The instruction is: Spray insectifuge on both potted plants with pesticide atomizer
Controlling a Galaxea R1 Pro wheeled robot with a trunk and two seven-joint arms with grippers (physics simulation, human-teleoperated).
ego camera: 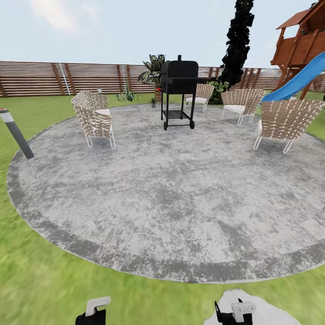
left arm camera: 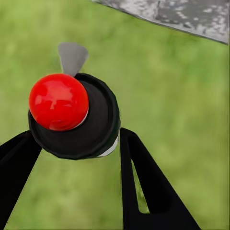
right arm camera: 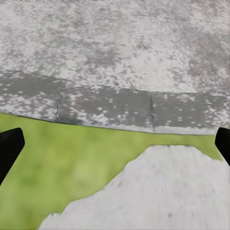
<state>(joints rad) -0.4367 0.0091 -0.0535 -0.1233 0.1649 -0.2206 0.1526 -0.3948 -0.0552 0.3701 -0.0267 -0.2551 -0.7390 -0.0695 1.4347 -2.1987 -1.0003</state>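
Observation:
My left gripper [left arm camera: 77, 140] is shut on the pesticide atomizer [left arm camera: 91, 129], seen from above as a black round cap with a red ball and a grey nozzle tip. In the head view the left gripper's own white part pokes up at the bottom edge over the grass. The right gripper [right arm camera: 115, 146] stands open over the lawn with nothing between its fingers. Far across the patio a small low plant [ego camera: 153, 102] sits left of the grill and low green leaves [ego camera: 219, 85] show at the dark tree's foot. Both are too small to tell whether they are the potted plants.
A round grey paved patio [ego camera: 171, 194] lies ahead with a black grill [ego camera: 179, 92] and several woven chairs [ego camera: 95, 118]. A grey bollard lamp [ego camera: 16, 133] stands at the left rim. A pale stepping stone [right arm camera: 153, 191] lies under the right gripper. Fence and slide [ego camera: 298, 79] stand behind.

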